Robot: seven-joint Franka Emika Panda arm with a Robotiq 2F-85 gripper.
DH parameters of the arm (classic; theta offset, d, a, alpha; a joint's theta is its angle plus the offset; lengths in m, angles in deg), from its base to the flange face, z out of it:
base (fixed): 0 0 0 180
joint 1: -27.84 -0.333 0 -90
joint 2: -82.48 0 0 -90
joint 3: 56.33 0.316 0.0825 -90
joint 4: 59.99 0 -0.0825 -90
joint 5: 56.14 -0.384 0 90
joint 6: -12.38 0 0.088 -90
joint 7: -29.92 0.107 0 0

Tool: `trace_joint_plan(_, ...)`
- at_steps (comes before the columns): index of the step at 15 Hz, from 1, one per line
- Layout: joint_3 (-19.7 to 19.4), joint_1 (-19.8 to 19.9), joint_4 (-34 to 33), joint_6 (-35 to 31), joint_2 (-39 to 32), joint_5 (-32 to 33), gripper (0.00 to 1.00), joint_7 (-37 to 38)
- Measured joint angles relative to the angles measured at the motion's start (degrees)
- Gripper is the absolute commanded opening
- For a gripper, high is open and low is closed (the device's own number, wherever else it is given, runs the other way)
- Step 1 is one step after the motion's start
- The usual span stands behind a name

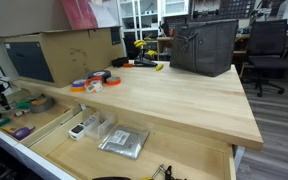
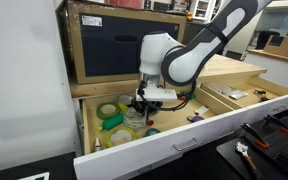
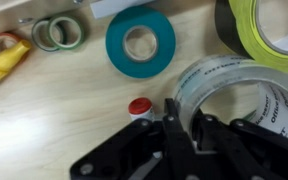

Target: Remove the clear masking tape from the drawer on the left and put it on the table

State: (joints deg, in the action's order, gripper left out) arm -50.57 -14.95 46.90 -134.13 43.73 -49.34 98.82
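Note:
In the wrist view the clear masking tape (image 3: 234, 85), a translucent whitish ring, is held just above the pale-wood floor of the drawer (image 3: 54, 120). My gripper (image 3: 184, 128) straddles the ring's near wall, one black finger outside and one inside, and is shut on it. In an exterior view the gripper (image 2: 147, 103) reaches down into the narrow drawer with the white front edge (image 2: 174, 148), among the rolls; the clear roll is visible there. The butcher-block table (image 1: 174, 95) shows in both exterior views (image 2: 229, 66).
In the drawer: a teal roll (image 3: 139, 42), a yellow-and-black roll (image 3: 269, 25), small rolls (image 3: 59, 32), a red-capped item (image 3: 139, 106) beside the fingers, a green roll (image 2: 108, 110). On the table: coloured rolls (image 1: 94, 82), a cardboard box (image 1: 69, 52), a black bag (image 1: 204, 45). The wider drawer (image 1: 109, 140) is open.

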Motion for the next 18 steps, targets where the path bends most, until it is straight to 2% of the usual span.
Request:
trace_joint_plan(6, 4.7, 3.5, 13.0, 2.8, 12.9, -3.3, 0.04, -7.1)
trace_joint_plan(11, 5.1, 7.8, 21.8, 7.5, 22.4, -3.3, 0.04, -10.9)
trace_joint_plan(18, 5.5, 16.2, 27.7, 9.6, 30.7, -3.2, 0.04, -12.3)
